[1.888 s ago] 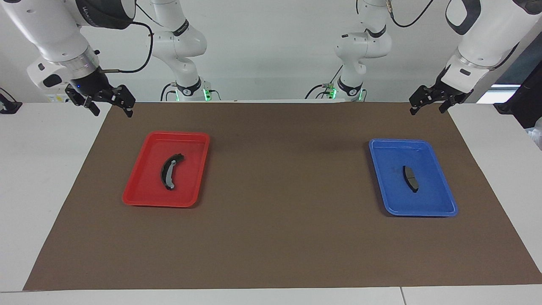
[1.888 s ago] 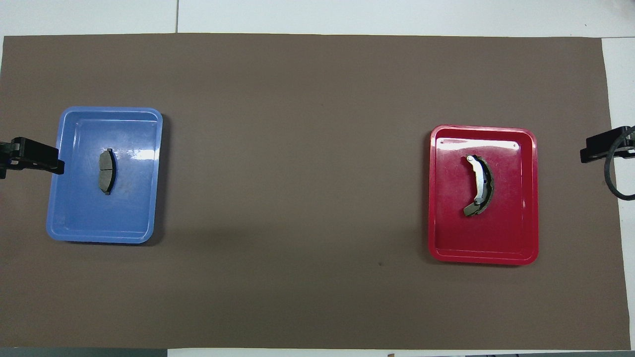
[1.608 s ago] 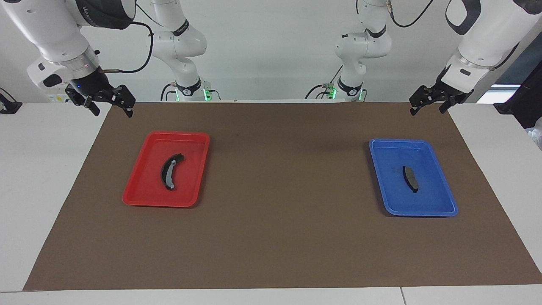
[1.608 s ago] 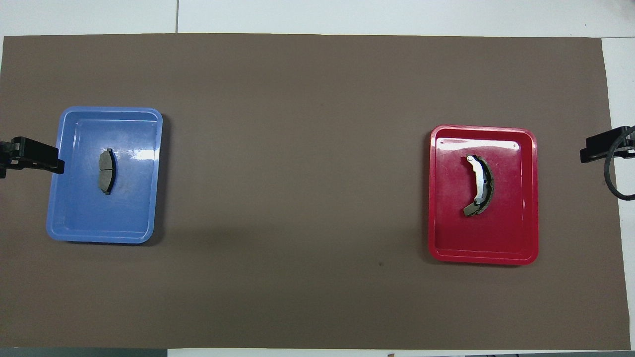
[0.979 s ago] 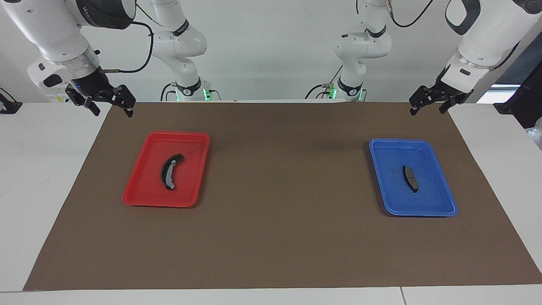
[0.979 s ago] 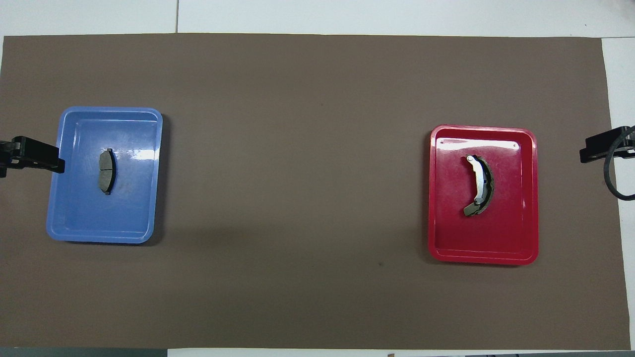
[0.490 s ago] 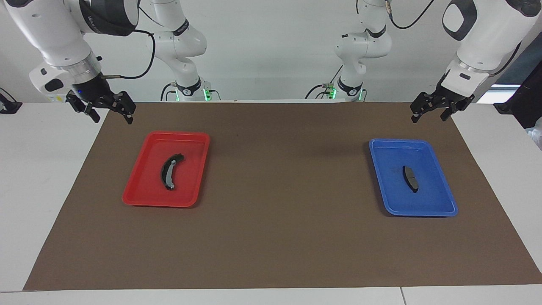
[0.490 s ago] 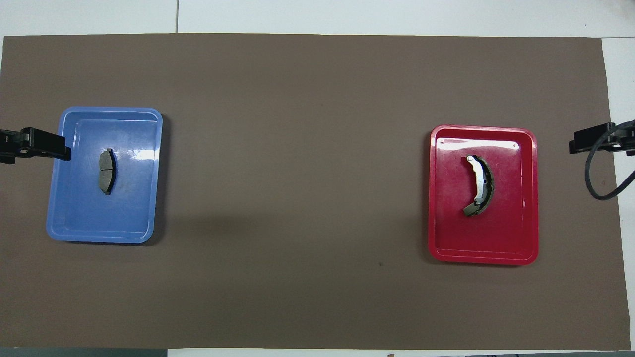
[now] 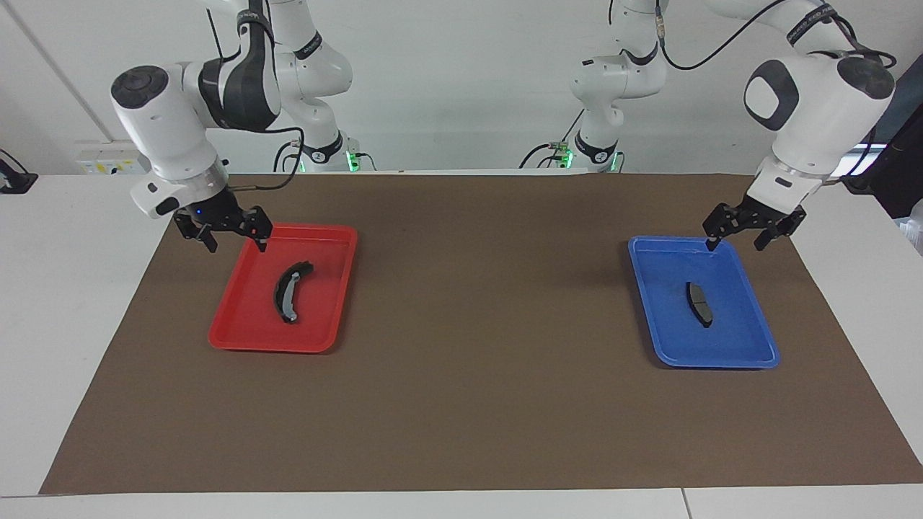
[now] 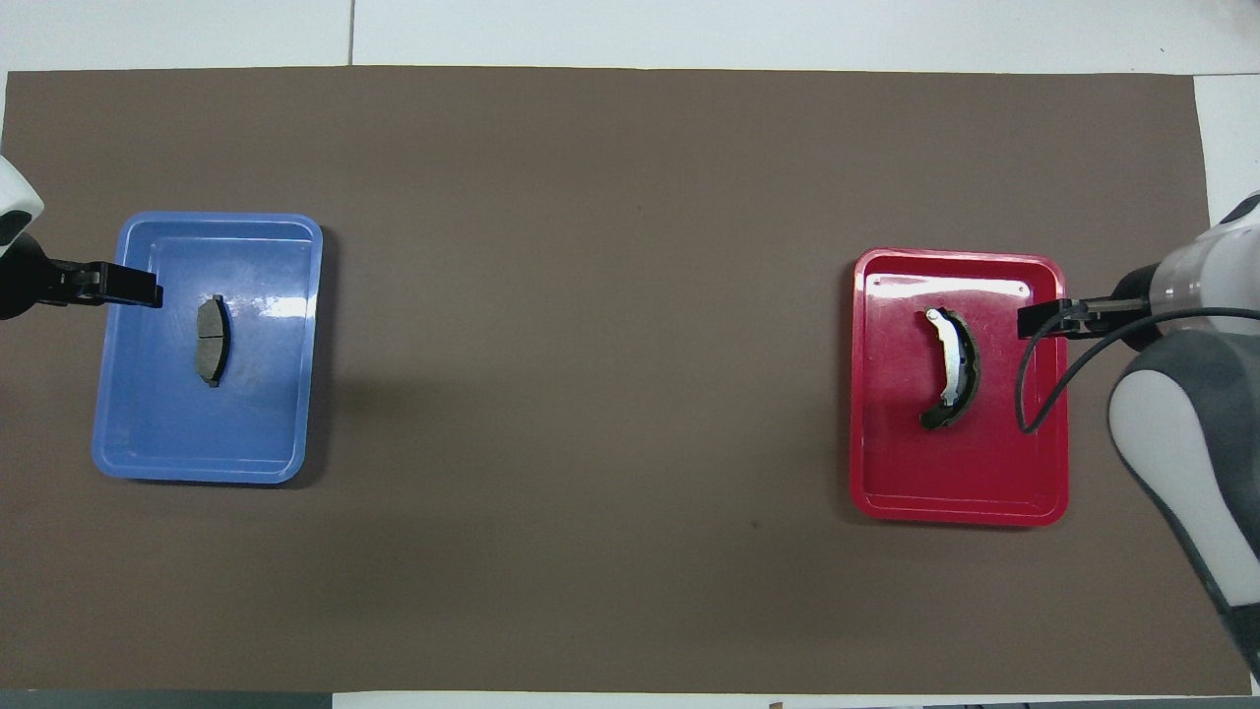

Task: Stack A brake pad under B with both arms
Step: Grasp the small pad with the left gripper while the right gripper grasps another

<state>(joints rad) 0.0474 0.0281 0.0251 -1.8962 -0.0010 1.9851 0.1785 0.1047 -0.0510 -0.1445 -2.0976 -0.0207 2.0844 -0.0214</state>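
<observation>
Brake pad A [image 9: 698, 303] sits untouched mid-way in the blue tray [image 9: 750, 357], B [image 9: 287, 291] likewise in the red tray [image 9: 238, 339]. Both arms have just swung in from the table's robot-side corners: left gripper [image 9: 745, 232] over the blue tray's rim, right gripper [image 9: 227, 233] over the red tray's corner, fingers spread apart, nothing held. Pickups look imminent.

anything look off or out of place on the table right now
Nothing stands out. The short dark grey brake pad lies flat in the blue plastic tray, and the long curved black brake piece lies flat in the red plastic tray. Both trays sit squarely on the brown mat. Each open hand, left and right, hovers over its tray's edge.
</observation>
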